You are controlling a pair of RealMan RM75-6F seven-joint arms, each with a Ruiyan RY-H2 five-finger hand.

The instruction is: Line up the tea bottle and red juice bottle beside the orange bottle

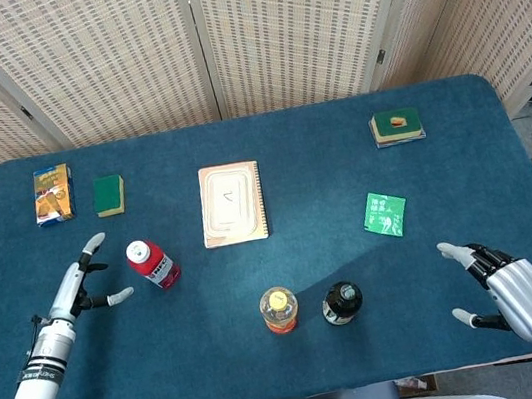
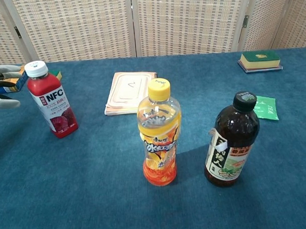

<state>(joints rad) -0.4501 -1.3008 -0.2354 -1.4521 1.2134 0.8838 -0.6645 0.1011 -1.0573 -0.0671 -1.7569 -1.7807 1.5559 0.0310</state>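
The orange bottle [image 1: 278,310] [image 2: 160,133] with a yellow cap stands near the table's front middle. Close on its right stands the dark tea bottle [image 1: 342,303] [image 2: 231,140]. The red juice bottle [image 1: 152,263] [image 2: 51,99], white cap and NFC label, stands apart to the left. My left hand [image 1: 88,281] [image 2: 0,86] hovers just left of the red bottle, fingers spread, holding nothing. My right hand [image 1: 503,289] is at the front right, fingers apart and empty, well away from the bottles.
A notebook [image 1: 232,203] lies behind the bottles. A green packet [image 1: 386,214] and a green-topped stack [image 1: 397,125] are on the right. A green sponge [image 1: 108,195] and a snack box [image 1: 52,193] sit at the back left.
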